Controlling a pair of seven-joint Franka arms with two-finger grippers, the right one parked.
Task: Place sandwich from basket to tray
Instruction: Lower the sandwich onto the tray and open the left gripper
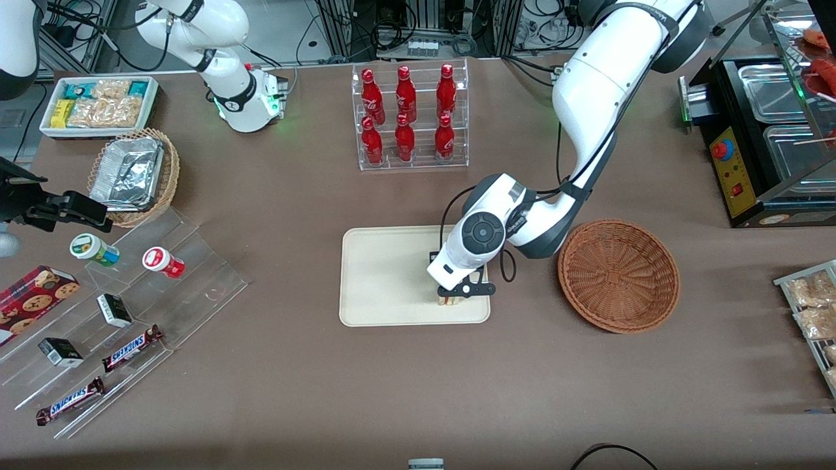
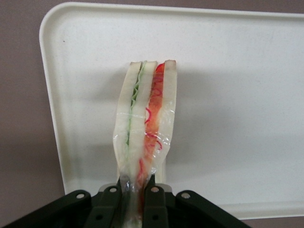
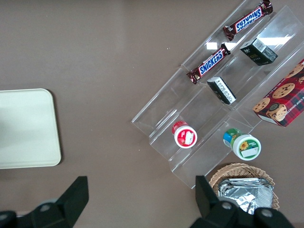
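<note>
two fingers (pinching sandwich) over tray

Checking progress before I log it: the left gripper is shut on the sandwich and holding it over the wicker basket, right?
Not quite. The gripper is shut on the sandwich, but it holds it over the tray, not the basket, which sits empty beside the tray. The left wrist view shows the cream tray directly under the sandwich.

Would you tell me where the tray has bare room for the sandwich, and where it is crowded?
The tray is bare from the gripper toward the parked arm's end. The gripper, shut on the sandwich, hangs over the corner nearest the front camera, beside the basket, which is empty. Nowhere is it crowded.
</note>
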